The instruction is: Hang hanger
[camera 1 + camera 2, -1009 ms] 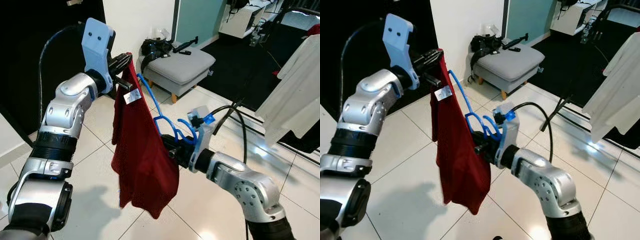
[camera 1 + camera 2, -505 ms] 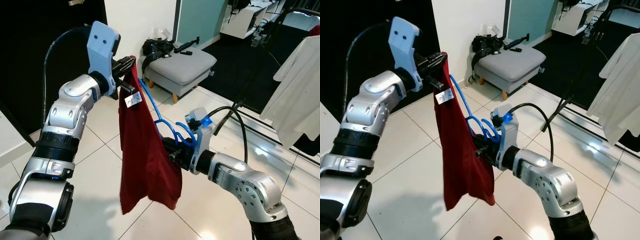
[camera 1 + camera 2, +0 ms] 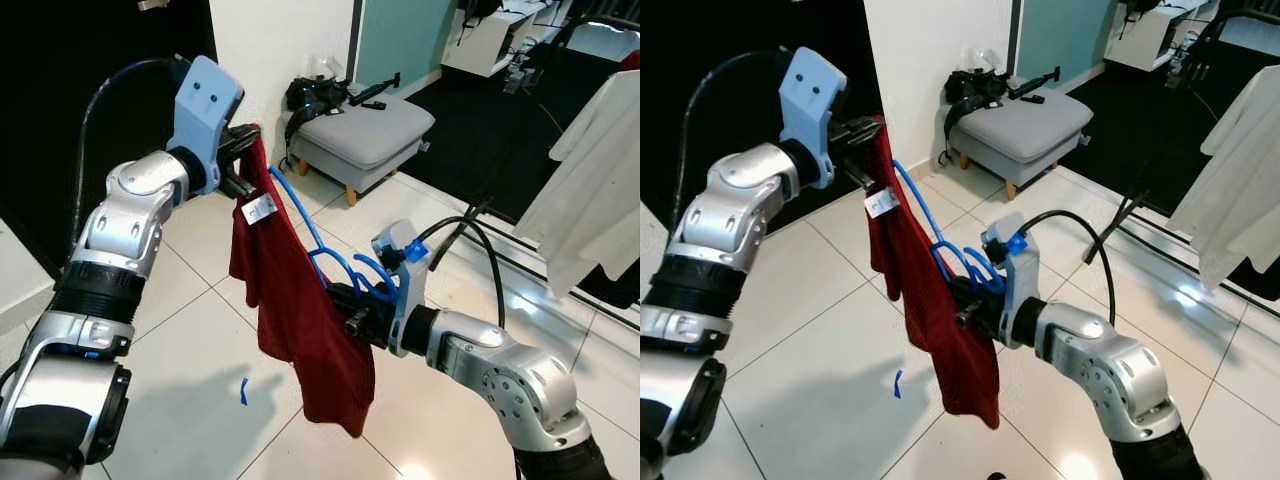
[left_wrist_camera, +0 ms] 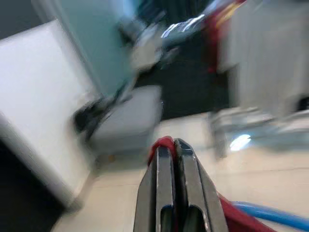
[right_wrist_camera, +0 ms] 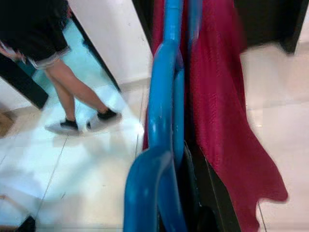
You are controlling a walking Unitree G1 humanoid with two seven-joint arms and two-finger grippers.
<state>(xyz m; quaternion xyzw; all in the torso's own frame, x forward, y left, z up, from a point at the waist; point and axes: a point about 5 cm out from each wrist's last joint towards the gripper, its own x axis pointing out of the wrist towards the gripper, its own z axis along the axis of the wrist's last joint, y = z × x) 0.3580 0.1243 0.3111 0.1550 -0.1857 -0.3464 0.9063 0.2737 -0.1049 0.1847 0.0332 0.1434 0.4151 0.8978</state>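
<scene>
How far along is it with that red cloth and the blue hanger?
Done: both things are picked up. The left end effector pinches the top of the red garment, and the right end effector grips the blue hanger, which lies against the cloth. In hand: working the hanger into the garment; whether it is seated I can't tell. Left: hanging it up.

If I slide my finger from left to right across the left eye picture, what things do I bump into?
Left gripper pinching the red cloth → blue hanger → right gripper → white garment hanging at the far right.
</scene>
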